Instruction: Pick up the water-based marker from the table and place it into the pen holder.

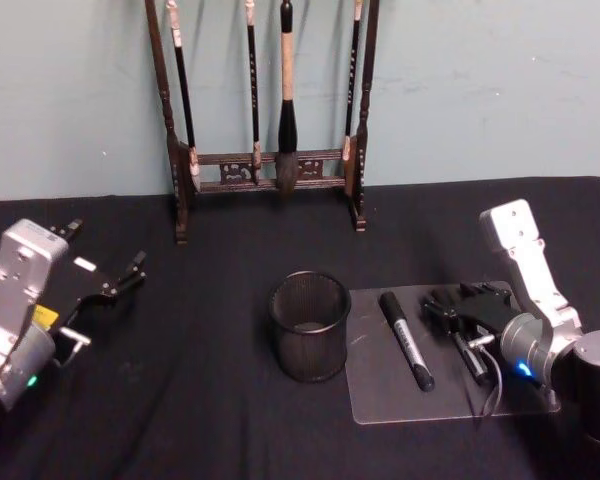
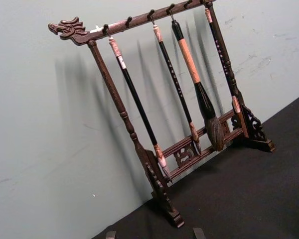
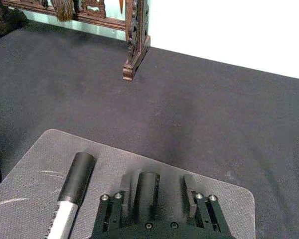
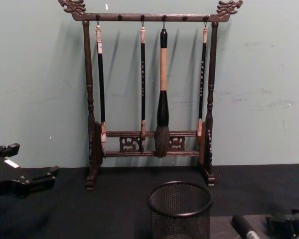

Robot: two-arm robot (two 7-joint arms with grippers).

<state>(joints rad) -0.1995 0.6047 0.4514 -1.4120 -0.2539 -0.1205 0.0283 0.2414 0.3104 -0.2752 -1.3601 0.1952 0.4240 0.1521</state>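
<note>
My right end effector (image 1: 462, 310) is low over the clear mat (image 1: 380, 400) on the black table (image 1: 200, 400), its fingers (image 3: 188, 185) apart; a black marker (image 3: 146, 189) lies on the mat in the gap between them, and whether either finger touches it I cannot tell; just beside it, on the side nearer the pen holder (image 1: 305, 355), a second marker with a pale labelled barrel (image 1: 407, 340) lies roughly parallel on the same mat; the pen holder, a round black wire-mesh cup, stands upright on the table against the mat's left edge; behind it, against the wall, stands the tall dark wooden brush rack (image 4: 88, 89) hung with calligraphy brushes (image 4: 163, 89); my left end effector (image 1: 107, 243) is off at the left of the table, well apart from the pen holder, fingers spread and gripping nothing, pointing toward the rack.
</note>
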